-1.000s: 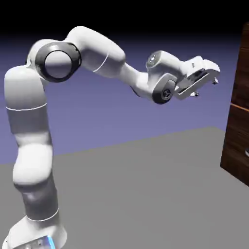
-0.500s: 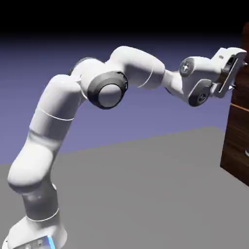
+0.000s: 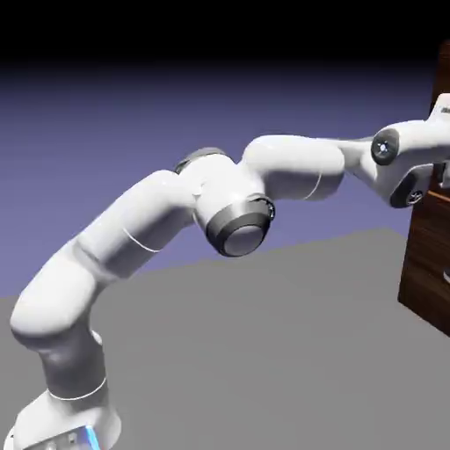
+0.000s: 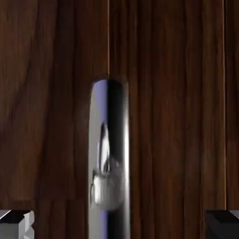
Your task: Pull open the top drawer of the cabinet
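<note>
The cabinet (image 3: 429, 264) is a tall dark wood box at the exterior view's right edge. Its top drawer (image 3: 443, 72) lies above a thin orange seam. My arm stretches right, and the wrist (image 3: 406, 163) is against that drawer front, with the fingers cut off by the picture's edge. In the hand view, dark wood of the top drawer (image 4: 177, 116) fills the frame, with its silvery handle (image 4: 108, 140) running down the middle. My gripper (image 4: 119, 226) is open. Its fingertips (image 4: 18, 224) sit in the bottom corners, either side of the handle and well apart from it.
The grey table (image 3: 264, 352) spreads below the arm. The lower drawer front (image 3: 432, 290) shows under the orange seam, with a bit of its silvery handle at the edge. A thin orange line (image 4: 108, 37) runs down the wood above the handle in the hand view.
The arm has stretched out to the right, carrying the hand from mid-air up to the cabinet's top drawer front. The jaws have stayed wide apart.
</note>
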`<state>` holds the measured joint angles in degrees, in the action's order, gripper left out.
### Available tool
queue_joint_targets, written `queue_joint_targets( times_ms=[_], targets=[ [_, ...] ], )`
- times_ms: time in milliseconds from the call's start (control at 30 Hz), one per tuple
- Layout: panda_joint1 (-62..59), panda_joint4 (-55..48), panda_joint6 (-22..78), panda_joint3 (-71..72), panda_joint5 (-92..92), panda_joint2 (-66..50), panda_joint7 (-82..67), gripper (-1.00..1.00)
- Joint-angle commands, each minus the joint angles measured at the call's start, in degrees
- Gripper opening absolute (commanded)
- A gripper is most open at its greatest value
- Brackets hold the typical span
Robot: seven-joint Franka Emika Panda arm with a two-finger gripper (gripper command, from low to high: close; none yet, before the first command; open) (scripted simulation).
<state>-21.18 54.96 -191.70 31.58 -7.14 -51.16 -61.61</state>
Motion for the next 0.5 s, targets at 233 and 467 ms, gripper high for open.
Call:
queue_joint_targets(
  times_ms=[233,467],
  targets=[
    [4.45,-16.61,7.22,-0.03,-4.56,-8.83,1.73,0.0],
    [7.72,-28.83,12.53,-0.05,-7.91,-15.33,3.01,-1.0]
  ],
)
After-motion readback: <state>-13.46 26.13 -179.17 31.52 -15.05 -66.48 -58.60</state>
